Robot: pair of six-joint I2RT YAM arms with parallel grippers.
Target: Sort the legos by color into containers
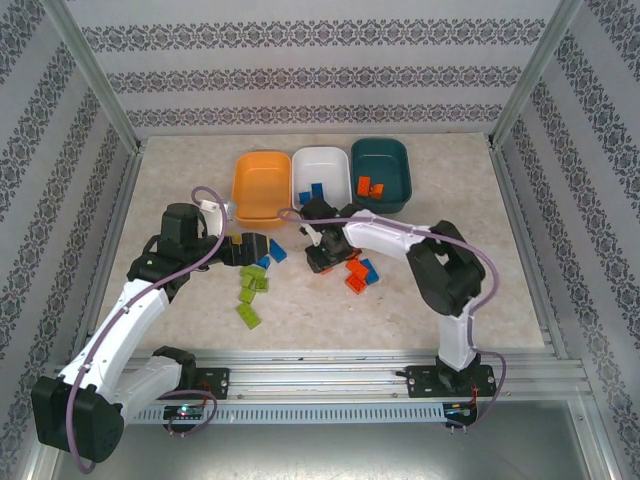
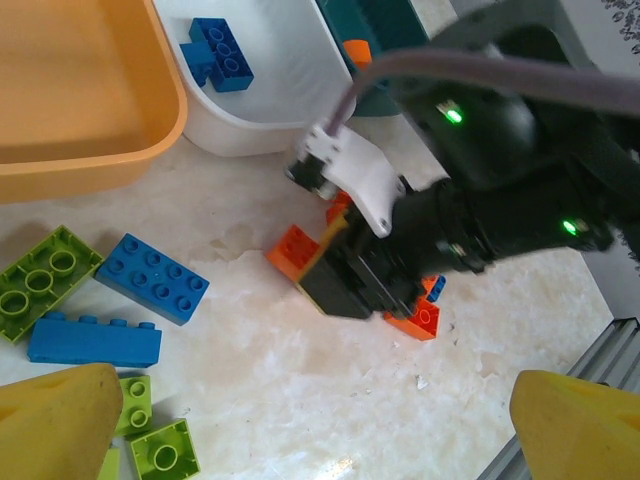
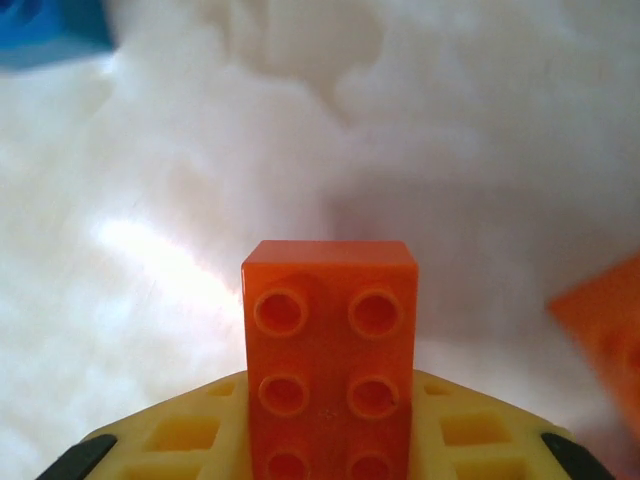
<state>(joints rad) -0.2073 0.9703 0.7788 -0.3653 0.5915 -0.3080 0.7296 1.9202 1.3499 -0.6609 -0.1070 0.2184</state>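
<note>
We see an orange studded plastic brick (image 3: 330, 360), smooth with a soft sheen, set between yellow moulded plastic fingers (image 3: 190, 435) that are matt and have waffle recesses. The pale marbled tabletop (image 1: 330, 320) looks polished and catches glare. The orange plastic tub (image 1: 262, 185), white plastic tub (image 1: 318, 160) and dark teal plastic tub (image 1: 385, 155) are smooth and slightly glossy. In the left wrist view, yellow fingertips (image 2: 60, 420) look matt and faintly grainy. The silvery frame rails (image 1: 380, 375) are brushed metal.
</note>
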